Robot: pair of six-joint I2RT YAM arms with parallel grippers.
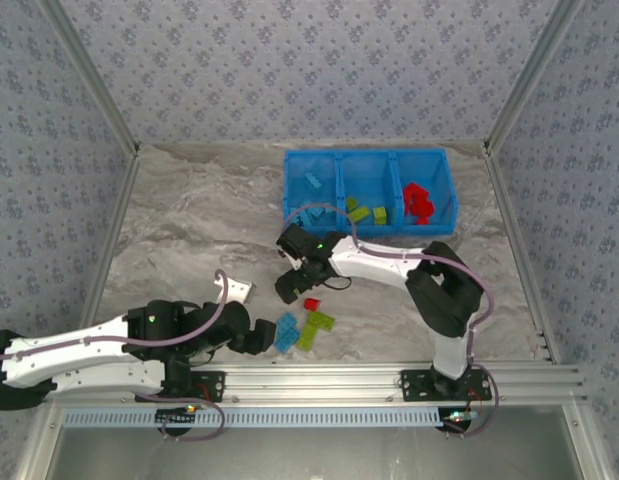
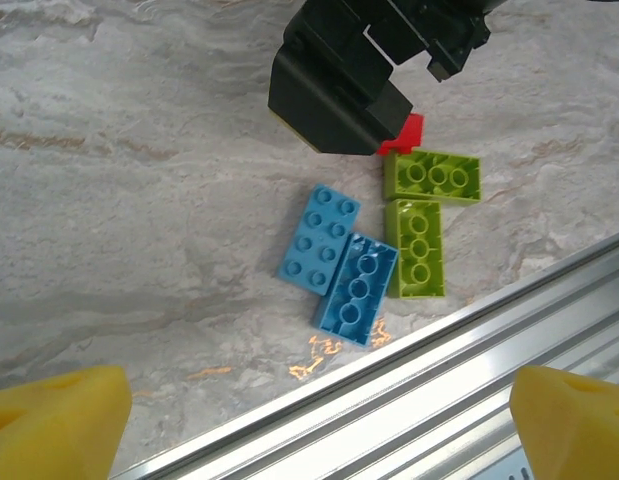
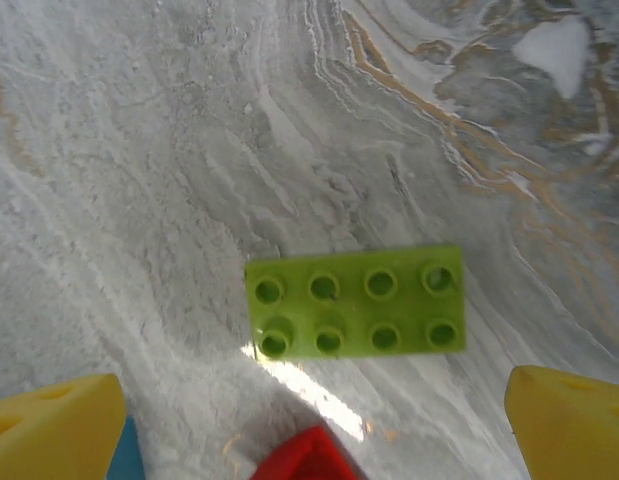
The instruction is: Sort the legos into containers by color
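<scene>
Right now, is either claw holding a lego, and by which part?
Nothing is held. The left claw and the right claw are both open; the legos below lie loose on the table.

- Looks like a robotics lab test cell rather than a home or a shop.
- Stands boxed in on three sides by grey patterned wall panels, joined at the tabletop's far corners by bare aluminium struts.
- Rests on a marble-print tabletop, with a slotted aluminium rail running along its near edge.
- Carries two white-and-black robot arms bolted to that rail: left arm, right arm.
- Holds trial props: a blue three-compartment tray by the far edge, and legos by the near edge.
</scene>
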